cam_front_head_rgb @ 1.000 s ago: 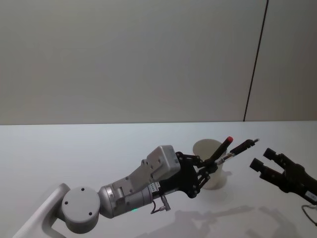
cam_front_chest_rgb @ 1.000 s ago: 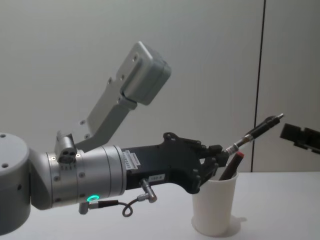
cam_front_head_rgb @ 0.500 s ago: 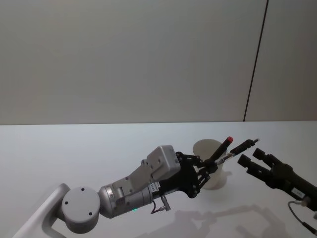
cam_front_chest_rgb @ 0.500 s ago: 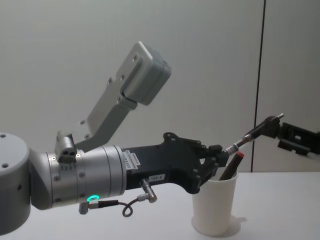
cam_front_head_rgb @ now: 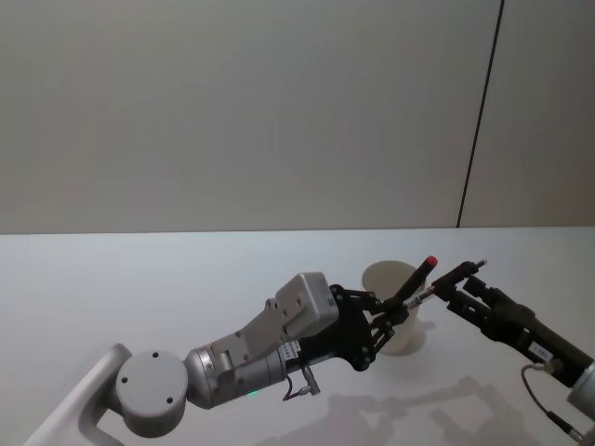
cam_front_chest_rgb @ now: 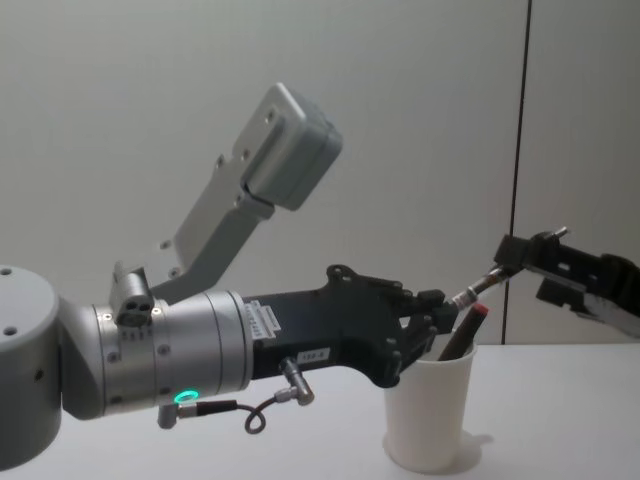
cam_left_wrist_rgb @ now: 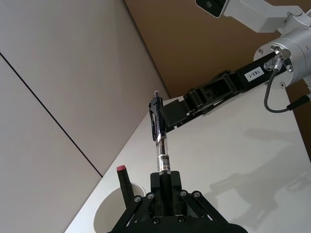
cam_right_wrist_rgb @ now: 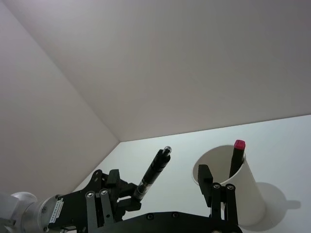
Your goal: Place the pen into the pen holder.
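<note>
- Pen (cam_front_head_rgb: 444,280) is gripped at its lower end by left pincer (cam_front_head_rgb: 398,311), above pen holder (cam_front_head_rgb: 395,321).
- Right pincer (cam_front_head_rgb: 463,288) is spread around pen's upper end.

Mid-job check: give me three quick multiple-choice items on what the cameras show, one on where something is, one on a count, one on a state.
1. Where is the red-tipped pen?
A. Standing in the pen holder
B. Lying on the table
C. In the right pincer

2. How many pens are there?
A. One
B. Two
C. Three

3. The left pincer is:
A. Open
B. Shut on a pen
C. Shut on the cup's rim

Answers:
1 A: the red-tipped pen leans inside the pen holder.
2 B: the held pen plus the red-tipped one.
3 B: the left pincer clamps the held pen's lower end.
</note>
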